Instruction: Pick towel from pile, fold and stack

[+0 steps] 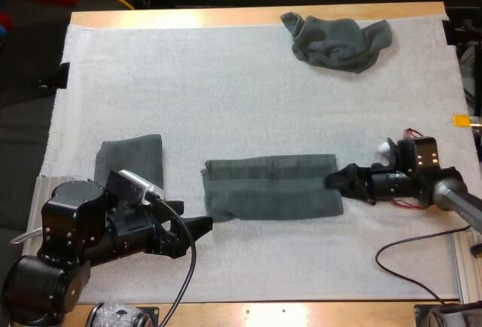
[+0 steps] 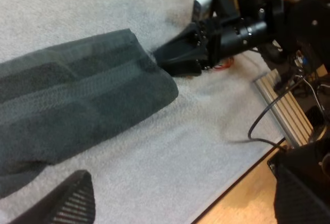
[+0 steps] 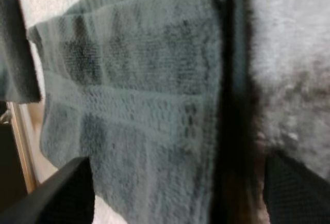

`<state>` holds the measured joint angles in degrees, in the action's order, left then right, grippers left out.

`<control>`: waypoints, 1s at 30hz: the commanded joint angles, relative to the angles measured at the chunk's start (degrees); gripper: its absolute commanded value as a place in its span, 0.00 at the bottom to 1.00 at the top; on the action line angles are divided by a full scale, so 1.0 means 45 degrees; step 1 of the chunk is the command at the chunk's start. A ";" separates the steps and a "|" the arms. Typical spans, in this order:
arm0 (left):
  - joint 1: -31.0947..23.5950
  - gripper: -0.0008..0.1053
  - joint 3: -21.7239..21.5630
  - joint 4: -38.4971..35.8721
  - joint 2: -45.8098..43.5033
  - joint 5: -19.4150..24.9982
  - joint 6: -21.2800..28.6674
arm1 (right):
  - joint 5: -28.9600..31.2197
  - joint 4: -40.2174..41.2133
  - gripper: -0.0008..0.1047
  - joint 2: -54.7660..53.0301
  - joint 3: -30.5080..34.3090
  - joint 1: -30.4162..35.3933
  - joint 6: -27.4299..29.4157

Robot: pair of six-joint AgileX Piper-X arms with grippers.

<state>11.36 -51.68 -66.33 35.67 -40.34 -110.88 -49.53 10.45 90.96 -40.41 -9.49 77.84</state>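
A long folded grey-green towel lies flat in the middle of the mat. My right gripper is at the towel's right end, low over the mat; in the right wrist view its fingers stand wide apart, open, with the towel just ahead of them. My left gripper hovers open by the towel's near left corner. Seen from the left wrist, that gripper is above bare mat beside the towel, and the right gripper touches the towel's far end.
A small folded towel lies at the left, just behind my left arm. A crumpled towel sits at the far right of the mat. The table's wooden front edge runs close to the left gripper.
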 commanded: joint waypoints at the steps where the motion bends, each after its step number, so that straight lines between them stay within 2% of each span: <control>1: -0.0010 0.66 -0.0106 0.0037 -0.0043 -0.0152 -0.0062 | -0.0046 -0.0229 0.66 0.0193 -0.0022 -0.0251 -0.0263; 8: -0.0010 0.66 -0.0106 0.0037 -0.0043 -0.0372 -0.0062 | -0.0010 -0.1031 0.66 0.0765 -0.0022 -0.1252 -0.1306; 15: -0.0010 0.66 -0.0106 0.0037 -0.0043 -0.0445 -0.0062 | 0.0088 -0.1149 0.65 0.0868 -0.0022 -0.1493 -0.1575; 17: -0.0010 0.66 -0.0106 0.0037 -0.0043 -0.0445 -0.0062 | 0.0159 -0.1149 0.58 0.0868 -0.0022 -0.1493 -0.1572; 20: -0.0010 0.66 -0.0106 0.0037 -0.0043 -0.0445 -0.0062 | 0.0180 -0.1149 0.34 0.0868 -0.0022 -0.1493 -0.1572; 22: -0.0010 0.66 -0.0106 0.0037 -0.0043 -0.0445 -0.0062 | 0.0180 -0.1071 0.14 0.0849 -0.0022 -0.1493 -0.1604; 24: -0.0010 0.66 -0.0106 0.0037 -0.0043 -0.0445 -0.0062 | 0.0180 -0.0969 0.04 0.0788 -0.0022 -0.1493 -0.1604; 30: -0.0010 0.66 -0.0106 0.0037 -0.0043 -0.0445 -0.0062 | 0.1763 -0.0362 0.03 -0.0004 -0.0022 -0.1493 -0.1555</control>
<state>11.36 -51.68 -66.34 35.67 -41.84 -110.88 -42.10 7.73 91.37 -40.81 -16.18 71.00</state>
